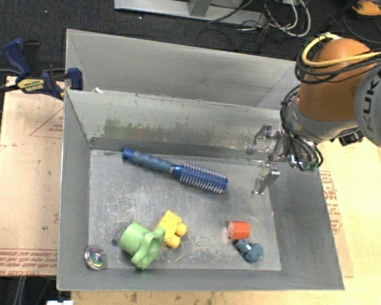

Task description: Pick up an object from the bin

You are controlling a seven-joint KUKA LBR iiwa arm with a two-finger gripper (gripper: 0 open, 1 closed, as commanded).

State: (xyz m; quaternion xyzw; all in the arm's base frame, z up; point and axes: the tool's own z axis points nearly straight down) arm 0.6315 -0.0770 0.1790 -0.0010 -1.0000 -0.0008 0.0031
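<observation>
Broadly, the bin (180, 117) holds a few loose things, some of them touching, and the arm (338, 82) reaches in from the right with its jaws hanging over bare floor at the far right corner. The jaws stand open with nothing between them, one finger toward the far wall and the other toward the near side.

Largest of the things is a blue brush (175, 170), lying along the far side. Its long axis runs left to right, the bristled head ending just left of the jaws and the handle pointing away to the left. It looks the nearest pick. A grasp would likely need the jaws to move left and close across the axis, not along it.

Near left lie a green toy (140, 243) and a yellow block (172, 228), touching. Nearward of the jaws sit a red block (239, 229) and, just beside it, a blue lump (251, 252). A small ball (94, 257) rests in the near left corner.
</observation>
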